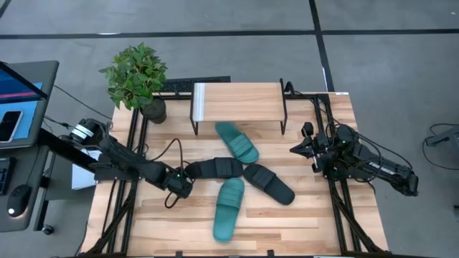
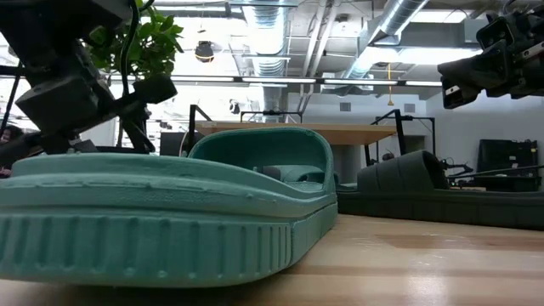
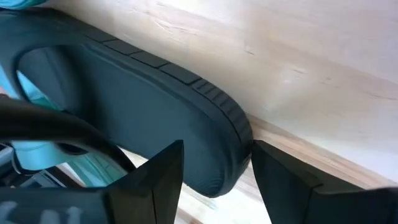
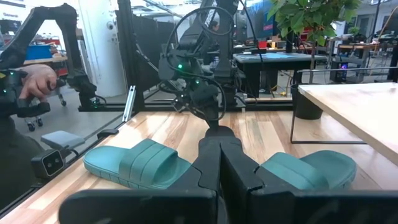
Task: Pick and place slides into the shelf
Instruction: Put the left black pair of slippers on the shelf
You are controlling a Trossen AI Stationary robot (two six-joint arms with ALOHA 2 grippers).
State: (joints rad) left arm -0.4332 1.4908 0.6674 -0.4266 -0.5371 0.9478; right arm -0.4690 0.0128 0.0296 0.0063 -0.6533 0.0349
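Four slides lie on the wooden tabletop in front of the shelf (image 1: 237, 100): a teal one (image 1: 237, 141) nearest the shelf, a black one (image 1: 215, 168), a second black one (image 1: 269, 183) and a teal one (image 1: 229, 208) nearest the front edge. My left gripper (image 1: 183, 183) is open and slants down at the left black slide (image 3: 143, 106). Its fingers stand on either side of that slide's rounded end, the end away from the strap. My right gripper (image 4: 219, 162) is shut and level, waiting at the table's right side (image 1: 301, 148). My left gripper's fingers (image 3: 158, 177) stand astride the rounded end (image 3: 227, 165) of the left black slide, coming slanting down from the table's left. I cannot tell whether they touch it. The slide lies flat on the table.
A potted plant (image 1: 136, 79) stands at the far left corner beside the shelf. A desk with a screen (image 1: 21, 93) is off the table's left. In the right wrist view a person's hand (image 4: 37, 81) shows beyond the table. Bare wood lies near the front right.
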